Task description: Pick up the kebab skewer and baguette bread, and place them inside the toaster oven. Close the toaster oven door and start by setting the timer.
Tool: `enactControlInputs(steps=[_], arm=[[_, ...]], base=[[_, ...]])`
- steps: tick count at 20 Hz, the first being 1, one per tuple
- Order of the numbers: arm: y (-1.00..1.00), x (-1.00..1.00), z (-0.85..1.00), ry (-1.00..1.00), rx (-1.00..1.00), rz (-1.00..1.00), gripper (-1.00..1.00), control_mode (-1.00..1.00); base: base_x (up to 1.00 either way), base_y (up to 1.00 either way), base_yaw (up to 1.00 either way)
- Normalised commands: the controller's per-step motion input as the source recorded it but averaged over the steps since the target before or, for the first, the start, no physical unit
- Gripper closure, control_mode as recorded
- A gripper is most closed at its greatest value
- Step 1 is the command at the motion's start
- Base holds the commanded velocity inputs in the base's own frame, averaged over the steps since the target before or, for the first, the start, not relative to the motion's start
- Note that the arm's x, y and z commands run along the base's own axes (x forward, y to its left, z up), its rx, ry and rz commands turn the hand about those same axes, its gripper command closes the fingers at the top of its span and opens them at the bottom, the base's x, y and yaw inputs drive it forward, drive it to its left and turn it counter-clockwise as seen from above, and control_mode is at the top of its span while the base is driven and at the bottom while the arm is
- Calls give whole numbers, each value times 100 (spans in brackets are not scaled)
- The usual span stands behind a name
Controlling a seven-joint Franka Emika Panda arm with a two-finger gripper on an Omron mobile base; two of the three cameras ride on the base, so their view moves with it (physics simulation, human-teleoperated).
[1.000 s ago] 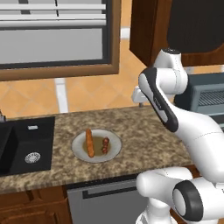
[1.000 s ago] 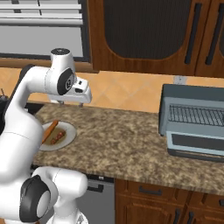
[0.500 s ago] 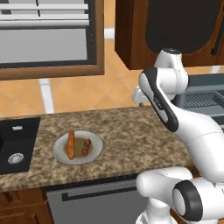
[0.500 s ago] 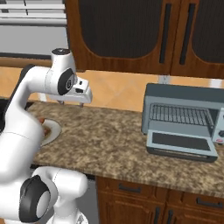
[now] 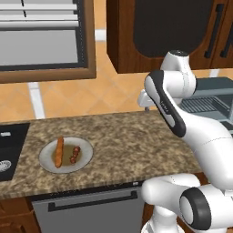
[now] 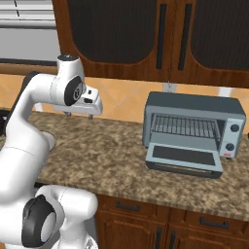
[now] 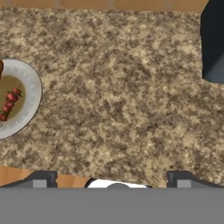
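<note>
Nothing of the job is done yet, as far as I can judge. Both foods lie on the plate (image 5: pixel 86 157) toward the left of the counter (image 5: pixel 136 136), near the sink (image 5: pixel 9 150): the baguette bread (image 5: pixel 59 151) on the plate's left half, the kebab skewer (image 5: pixel 74 154) just beside it on the right half. From my hand camera I catch the skewer's red chunks on the white plate at the edge of the picture.

My gripper (image 6: pixel 78 115) hangs above the middle of the counter, well apart from the plate on one side and the toaster oven (image 6: pixel 194 129) on the other. Its fingers stand spread wide with nothing between them, pointing down at bare granite.

Over on the right, the oven is ready for me: the toaster oven door (image 6: pixel 184 158) is already dropped down flat in front, and the wire rack (image 6: pixel 184 127) inside is bare. The two knobs (image 6: pixel 234 137) sit on its right face.

So everything remains: fetch one item from the plate, carry it across to the rack, return for the other, lift the door shut, then turn the timer. I reckon the first reach goes left toward the plate.
</note>
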Motion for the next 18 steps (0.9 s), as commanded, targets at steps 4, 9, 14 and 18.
enactControlInputs(steps=[4, 9, 14, 18], arm=[[0, 0, 0, 0, 0, 0, -100, 100], [0, 0, 0, 0, 0, 0, -100, 100], [0, 0, 0, 0, 0, 0, -100, 100], [0, 0, 0, 0, 0, 0, -100, 100]], base=[[3, -8, 0], [0, -34, 0], [0, -10, 0], [0, 0, 0]])
